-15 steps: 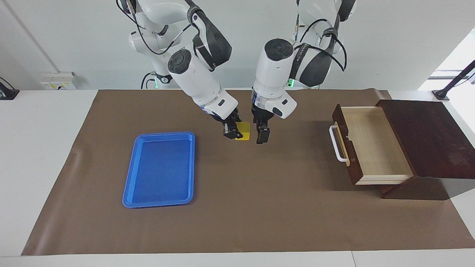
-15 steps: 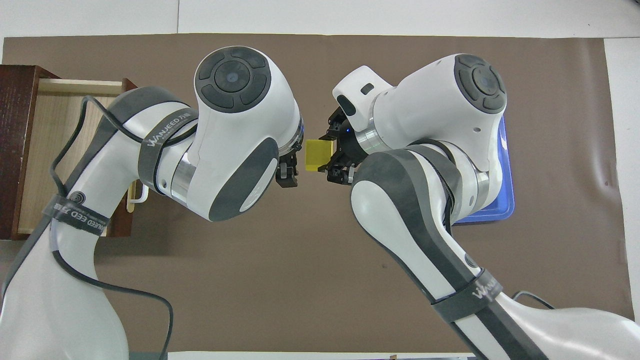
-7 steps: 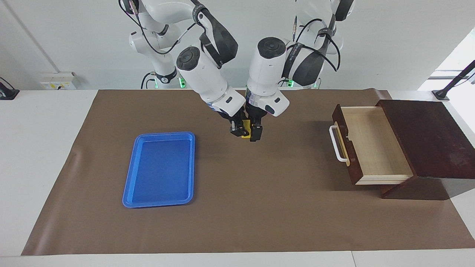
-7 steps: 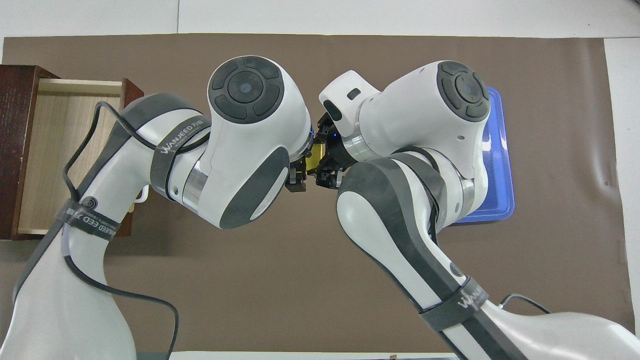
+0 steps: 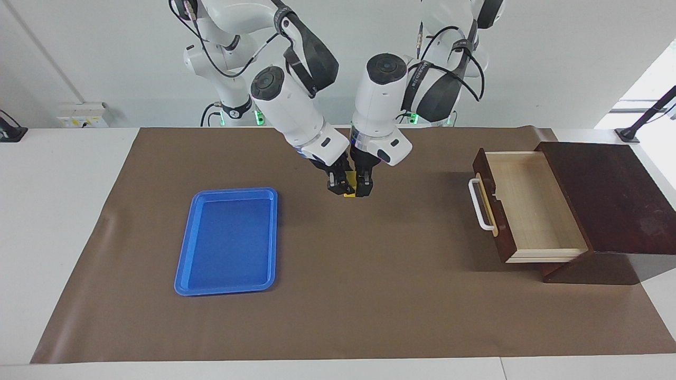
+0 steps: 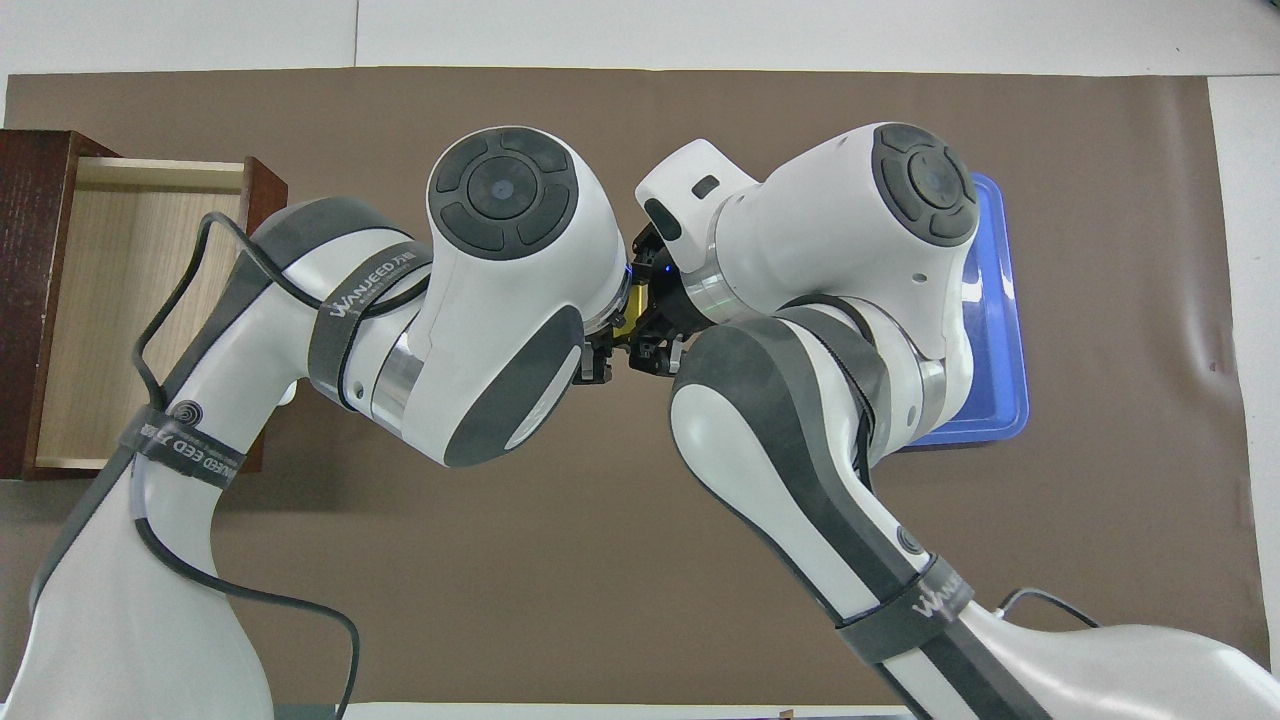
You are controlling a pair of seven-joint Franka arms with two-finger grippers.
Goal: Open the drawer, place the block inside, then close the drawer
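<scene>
The small yellow block (image 5: pixel 348 195) is up in the air over the middle of the brown mat, and only a sliver of it shows between the two grippers. It also shows as a sliver in the overhead view (image 6: pixel 624 325). My right gripper (image 5: pixel 336 186) is shut on the block. My left gripper (image 5: pixel 362 186) is closing around the block's free end, tip to tip with the right one. The drawer (image 5: pixel 533 206) of the dark brown box stands pulled open at the left arm's end of the table. Its pale wood inside is bare, and its white handle (image 5: pixel 479 205) faces the mat's middle.
A flat blue tray (image 5: pixel 228 240) lies on the mat toward the right arm's end, with nothing in it. The brown mat (image 5: pixel 369 295) covers most of the white table. The dark box top (image 5: pixel 607 195) rises above the open drawer.
The two grippers have closed in on each other over the mat's middle. The left gripper has moved in around the block held by the right, so most of the block is now hidden.
</scene>
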